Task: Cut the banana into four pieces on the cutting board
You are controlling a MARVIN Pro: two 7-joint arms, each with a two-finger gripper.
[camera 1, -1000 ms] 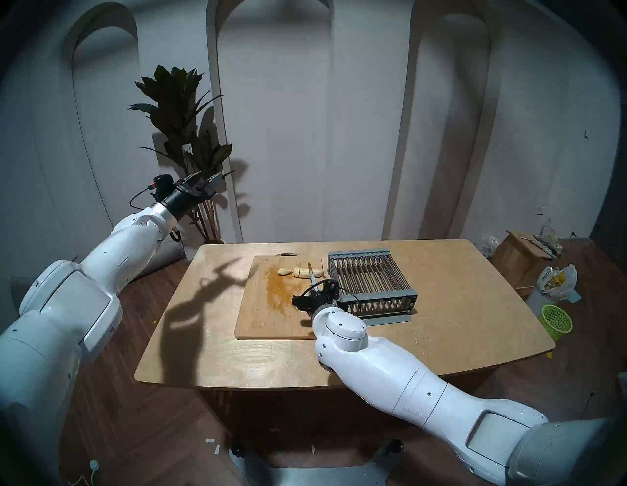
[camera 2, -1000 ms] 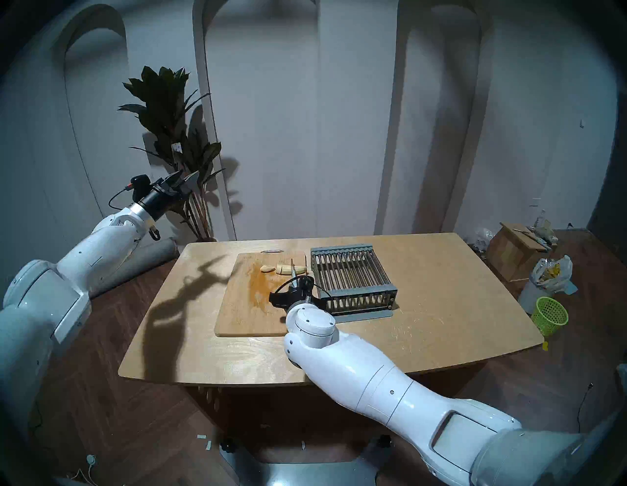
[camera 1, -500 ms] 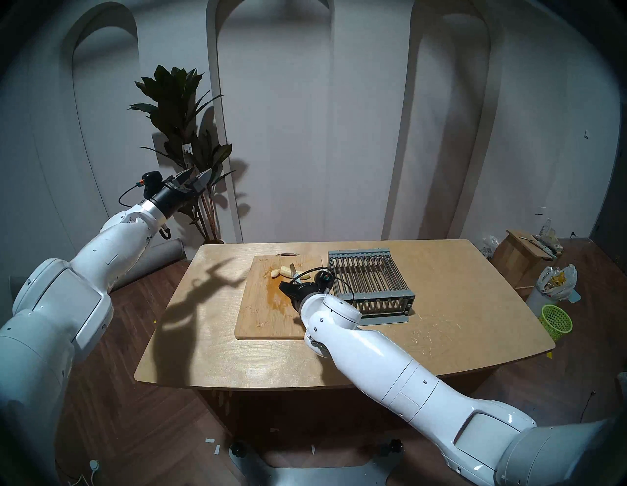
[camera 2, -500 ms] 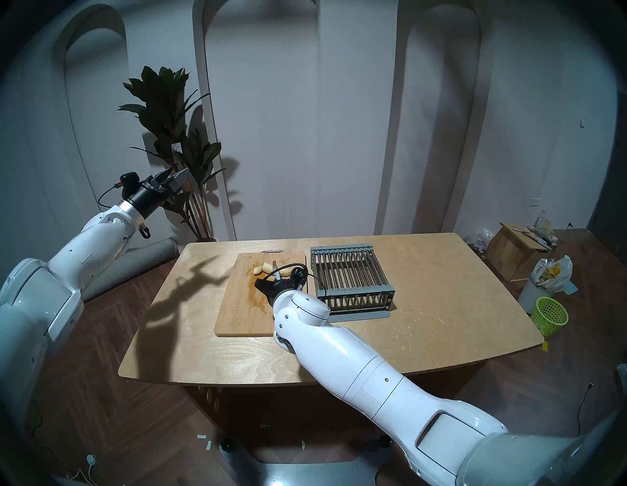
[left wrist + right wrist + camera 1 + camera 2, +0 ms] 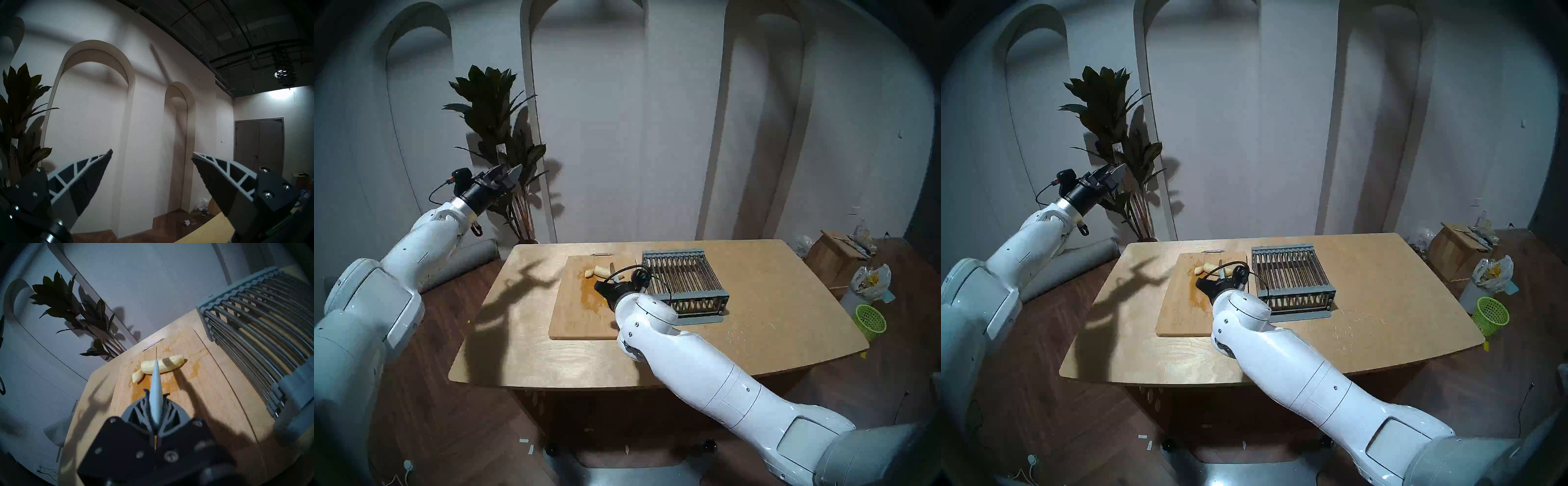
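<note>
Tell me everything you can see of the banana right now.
The banana is peeled, pale cream-yellow, and lies flat near the far end of the cutting board, by the orange-brown stain. One small end piece is cut off and lies angled against the long piece's cut end. The knife, clamped in the right gripper, crosses the long piece in the wrist view; whether the blade touches it is unclear.

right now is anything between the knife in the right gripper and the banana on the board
Nothing visible. The right gripper is shut on the knife, whose blade lines up over the long banana piece on the cutting board. The rack stands off to the side.
</note>
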